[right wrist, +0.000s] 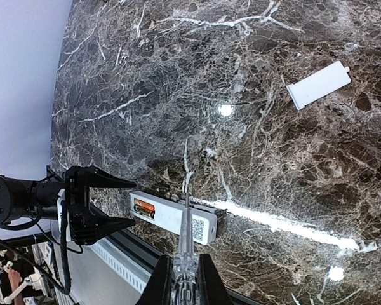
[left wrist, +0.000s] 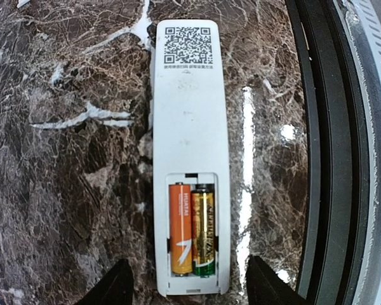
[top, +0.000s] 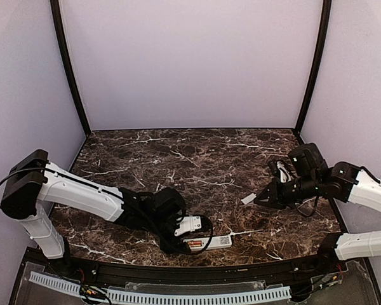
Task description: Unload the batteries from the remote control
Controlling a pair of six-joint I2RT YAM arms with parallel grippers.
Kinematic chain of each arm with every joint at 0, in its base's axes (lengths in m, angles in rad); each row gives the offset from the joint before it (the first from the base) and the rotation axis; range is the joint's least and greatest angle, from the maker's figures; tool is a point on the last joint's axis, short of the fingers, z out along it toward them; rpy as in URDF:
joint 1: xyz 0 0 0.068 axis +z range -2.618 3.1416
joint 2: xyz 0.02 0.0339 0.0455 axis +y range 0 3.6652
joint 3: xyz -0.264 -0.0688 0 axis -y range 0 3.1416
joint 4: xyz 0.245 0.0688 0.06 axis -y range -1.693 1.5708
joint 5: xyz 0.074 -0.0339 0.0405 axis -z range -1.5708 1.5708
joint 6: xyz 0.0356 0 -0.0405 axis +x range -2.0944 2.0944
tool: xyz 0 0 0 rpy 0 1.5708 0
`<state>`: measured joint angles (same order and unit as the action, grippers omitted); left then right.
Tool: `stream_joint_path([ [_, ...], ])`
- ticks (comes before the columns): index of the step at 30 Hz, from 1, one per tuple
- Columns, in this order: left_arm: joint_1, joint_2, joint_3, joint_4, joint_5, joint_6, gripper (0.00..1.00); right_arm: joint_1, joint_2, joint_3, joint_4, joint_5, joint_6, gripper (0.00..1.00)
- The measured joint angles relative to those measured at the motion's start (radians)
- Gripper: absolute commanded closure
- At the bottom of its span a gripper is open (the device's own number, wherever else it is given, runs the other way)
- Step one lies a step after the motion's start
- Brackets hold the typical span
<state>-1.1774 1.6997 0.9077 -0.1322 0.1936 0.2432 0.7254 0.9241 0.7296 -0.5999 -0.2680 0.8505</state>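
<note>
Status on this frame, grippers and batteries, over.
Left gripper open, straddling remote at battery end. Right gripper shut on thin stick, away from remote. Both batteries in remote; cover lying apart. Nothing in the way.

Lower centre, the remote [top: 211, 242] lies on the marble table [top: 197, 159], with the left gripper [top: 179, 241] over its left end. At right, the right gripper [top: 265, 198] points at a small white cover [top: 248, 199] just beside it.
</note>
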Motion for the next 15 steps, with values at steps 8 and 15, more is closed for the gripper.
stream_joint_path([
  [8, 0.0, -0.094, -0.05, 0.034, -0.05, 0.001, 0.1, 0.0, 0.021, 0.021, -0.003, 0.004, -0.004, 1.0],
  [15, -0.001, -0.336, -0.223, 0.232, -0.154, -0.039, 0.01, 0.0, 0.029, 0.039, -0.003, 0.005, -0.006, 1.0],
])
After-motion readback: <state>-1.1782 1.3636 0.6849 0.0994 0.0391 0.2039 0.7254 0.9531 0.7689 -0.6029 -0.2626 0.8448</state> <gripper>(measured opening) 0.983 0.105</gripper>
